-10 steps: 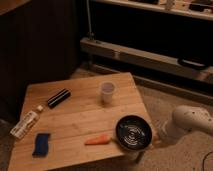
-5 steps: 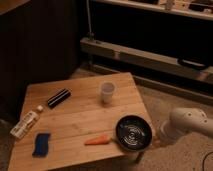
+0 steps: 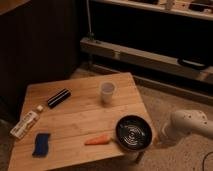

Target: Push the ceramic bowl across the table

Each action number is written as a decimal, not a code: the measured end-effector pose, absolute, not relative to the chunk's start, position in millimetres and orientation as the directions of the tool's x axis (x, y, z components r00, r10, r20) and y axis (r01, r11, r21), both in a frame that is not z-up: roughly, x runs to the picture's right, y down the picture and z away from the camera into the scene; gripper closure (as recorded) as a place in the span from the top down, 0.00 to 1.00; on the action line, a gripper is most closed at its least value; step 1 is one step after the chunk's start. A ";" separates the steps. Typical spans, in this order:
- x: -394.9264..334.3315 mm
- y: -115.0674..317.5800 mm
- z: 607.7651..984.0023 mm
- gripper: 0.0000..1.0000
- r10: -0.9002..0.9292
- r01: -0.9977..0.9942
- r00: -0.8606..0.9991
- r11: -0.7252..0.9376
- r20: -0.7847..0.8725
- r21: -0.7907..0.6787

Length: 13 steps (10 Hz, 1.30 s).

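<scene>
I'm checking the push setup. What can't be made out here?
Camera view:
Gripper, just right of the bowl: whether it touches the bowl is lost in shadow.
Arm: cut off by the right frame edge.
Bottle label, at the table left edge: too small to read.

No writing, number or brand can be read on the bottle (image 3: 24,125), the bowl (image 3: 134,132), the table (image 3: 80,112), or the gripper (image 3: 162,133) just beside the bowl's right rim.
</scene>
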State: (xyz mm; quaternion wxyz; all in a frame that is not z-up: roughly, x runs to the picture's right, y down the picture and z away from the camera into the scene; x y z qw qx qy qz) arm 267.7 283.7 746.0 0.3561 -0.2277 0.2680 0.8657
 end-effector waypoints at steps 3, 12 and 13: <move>260.4 283.0 756.6 0.00 0.508 -0.756 -0.622 -0.587 -0.596 0.289; 189.4 225.0 803.8 0.00 0.600 -0.835 -0.504 -0.522 -0.622 0.173; 177.4 219.5 810.1 0.00 0.610 -0.847 -0.482 -0.509 -0.629 0.155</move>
